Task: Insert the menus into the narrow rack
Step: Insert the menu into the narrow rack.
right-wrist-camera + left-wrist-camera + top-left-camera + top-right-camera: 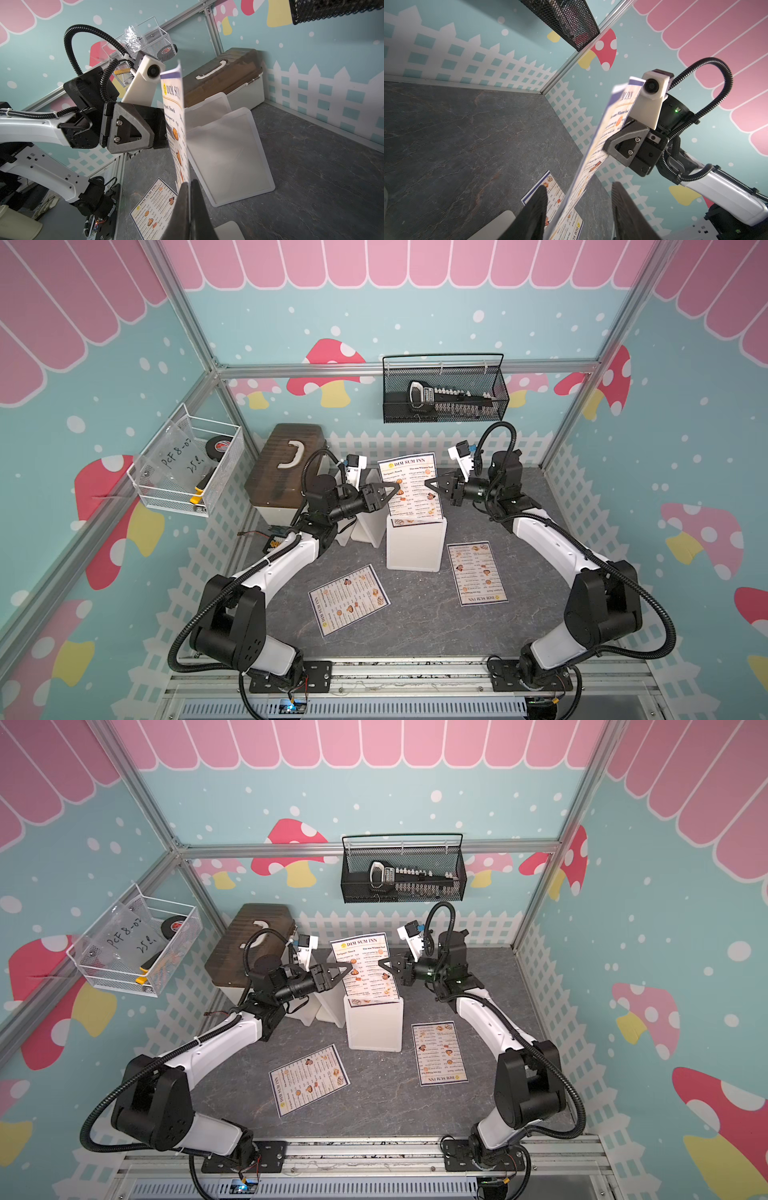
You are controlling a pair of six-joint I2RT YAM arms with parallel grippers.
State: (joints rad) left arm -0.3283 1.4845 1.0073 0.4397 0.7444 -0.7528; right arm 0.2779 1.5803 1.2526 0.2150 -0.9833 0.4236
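while teal walls with pink scallops and red mushrooms are closing in the grey stone-look desk (415,626), a white wire basket (187,464) is hanging on the left wall and a brown-lidded box (286,466) is sitting in the back left corner. a left-hand menu (348,599) is lying flat on the desk. the left end effector (395,488) is standing released, its fingers (537,207) apart on either side of the upright menu (411,489), whose lower edge is sitting in the white rack (415,547). the right end effector (429,484) is clenching that sheet's right edge. a black mesh basket (444,389) is hanging on the back wall, and a right-hand menu (478,574) is lying flat beside the rack.
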